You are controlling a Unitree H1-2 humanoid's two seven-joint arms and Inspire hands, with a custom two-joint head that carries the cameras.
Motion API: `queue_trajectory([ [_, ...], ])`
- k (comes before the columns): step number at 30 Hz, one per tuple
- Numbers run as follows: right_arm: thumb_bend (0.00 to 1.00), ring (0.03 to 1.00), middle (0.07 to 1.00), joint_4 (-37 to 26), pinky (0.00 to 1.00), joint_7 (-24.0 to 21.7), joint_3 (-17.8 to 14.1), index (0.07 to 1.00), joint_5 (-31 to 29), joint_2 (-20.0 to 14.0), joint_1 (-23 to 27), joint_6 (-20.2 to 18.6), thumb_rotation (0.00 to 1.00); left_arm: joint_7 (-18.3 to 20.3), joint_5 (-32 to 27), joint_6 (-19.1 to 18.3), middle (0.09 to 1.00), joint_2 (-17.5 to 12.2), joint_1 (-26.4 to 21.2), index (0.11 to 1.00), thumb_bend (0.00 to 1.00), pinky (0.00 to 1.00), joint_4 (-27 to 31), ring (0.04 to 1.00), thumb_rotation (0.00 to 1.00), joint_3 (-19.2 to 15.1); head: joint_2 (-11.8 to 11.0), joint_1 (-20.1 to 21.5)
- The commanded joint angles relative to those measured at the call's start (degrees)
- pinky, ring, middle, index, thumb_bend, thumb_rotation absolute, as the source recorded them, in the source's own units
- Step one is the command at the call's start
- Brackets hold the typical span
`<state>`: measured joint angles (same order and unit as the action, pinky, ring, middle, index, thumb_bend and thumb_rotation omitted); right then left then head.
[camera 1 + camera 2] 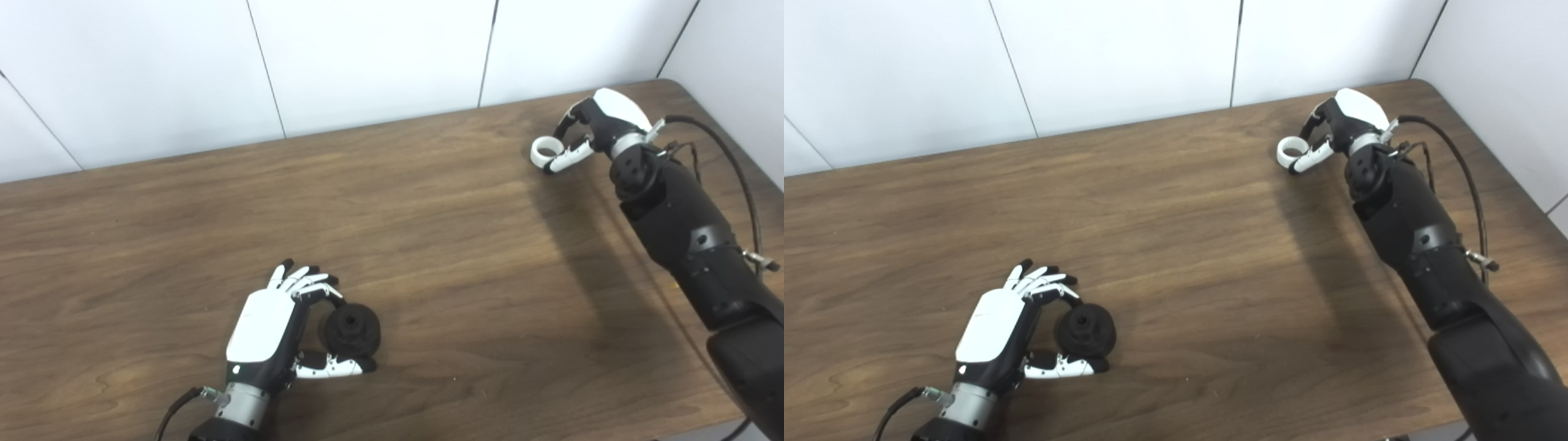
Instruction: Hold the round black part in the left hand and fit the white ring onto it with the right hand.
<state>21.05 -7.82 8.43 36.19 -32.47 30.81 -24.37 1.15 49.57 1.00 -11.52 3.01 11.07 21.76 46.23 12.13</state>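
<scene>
Nearest the camera, the left hand [269, 331] lies low over the wooden table [429, 245], its glossy white back plate turned up and a metal wrist collar with a dark cable trailing toward the near edge. Its fingers [303, 280] fan forward and curl, while the thumb [334, 366] stretches out sideways along the tabletop. Between the curled fingers and that thumb sits the round black part [352, 331], a matte, stubby disc with a small hole in its middle; the thumb touches its near side and a fingertip meets its far side, so the hand is cupped loosely about it (whether it actually grips cannot be told). The part rests on the table, just right of the left hand.

The table itself is dark brown with a long streaked grain and a rounded far right corner.

Far from the black part, toward that corner, the right hand [1338, 125] hangs from a bulky black forearm, wrist bent, white shell uppermost. Its fingers and thumb are pinched on the white ring [1291, 150], a smooth plastic hoop held at the fingertips, its opening facing up.

Behind everything stands a plain white panelled wall [367, 55].
</scene>
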Motion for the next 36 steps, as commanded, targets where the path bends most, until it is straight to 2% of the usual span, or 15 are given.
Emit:
queue_trajectory([
  [1, 0.53, 0.838, 0.782, -0.49, 0.8, 1.52, -0.22, 0.484, 0.11, -1.15, 2.53, 1.13, 0.13, 1.04, 1.36, -0.68, 0.779, -0.86, -0.14, 0.486, 0.52, 1.0, -0.18, 0.883, 0.05, -0.08, -0.06, 0.03],
  [7, 0.53, 0.87, 0.812, -1.48, 0.83, 0.74, 0.6, 0.484, 0.79, -1.55, 2.18, 0.0, 0.14, 0.61, 1.51, -0.39, 0.778, -0.65, -0.49, 0.486, 0.52, 1.0, -0.8, 0.884, 0.05, 0.15, -0.47, 0.22],
  [12, 0.53, 0.857, 0.805, -2.9, 0.82, 0.04, 0.7, 0.484, 0.41, -2.08, 1.93, 0.49, 0.14, 0.39, 1.26, -0.44, 0.78, -0.34, -0.66, 0.486, 0.52, 1.0, -1.26, 0.886, 0.05, 0.29, -0.71, -0.19],
  [17, 0.52, 0.871, 0.788, -10.63, 0.85, -4.46, 1.98, 0.484, 0.16, -3.46, 1.9, 2.08, 0.13, 0.15, 1.59, -0.68, 0.781, 0.02, -0.88, 0.486, 0.52, 1.0, -1.93, 0.888, 0.05, 0.6, -0.83, -1.1],
  [22, 0.52, 0.877, 0.791, -20.74, 0.82, -10.27, 3.9, 0.482, 0.94, -3.77, 2.14, 0.49, 0.13, -0.34, 2.2, -0.79, 0.78, 0.72, -0.91, 0.486, 0.52, 1.0, -2.29, 0.888, 0.05, 1.1, -0.88, -3.11],
  [25, 0.53, 0.879, 0.775, -27.01, 0.84, -14.05, 5.36, 0.482, 1.91, -3.25, 2.41, -0.78, 0.13, -0.04, 2.95, -1.26, 0.783, 1.05, -0.84, 0.486, 0.52, 1.0, -2.07, 0.889, 0.05, 1.47, -0.82, -4.05],
  [29, 0.53, 0.884, 0.768, -33.77, 0.81, -18.48, 7.81, 0.482, 2.81, -2.42, 2.94, -0.3, 0.14, -1.0, 3.39, -0.89, 0.779, 1.52, -0.54, 0.486, 0.52, 1.0, -2.21, 0.884, 0.05, 1.72, -0.67, -5.19],
  [36, 0.53, 0.883, 0.777, -44.42, 0.8, -24.83, 10.58, 0.482, 3.94, 1.42, 2.01, -1.36, 0.14, -1.7, 3.93, -0.95, 0.781, 1.91, -0.2, 0.486, 0.52, 1.0, -2.41, 0.883, 0.05, 2.15, -0.44, -6.0],
])
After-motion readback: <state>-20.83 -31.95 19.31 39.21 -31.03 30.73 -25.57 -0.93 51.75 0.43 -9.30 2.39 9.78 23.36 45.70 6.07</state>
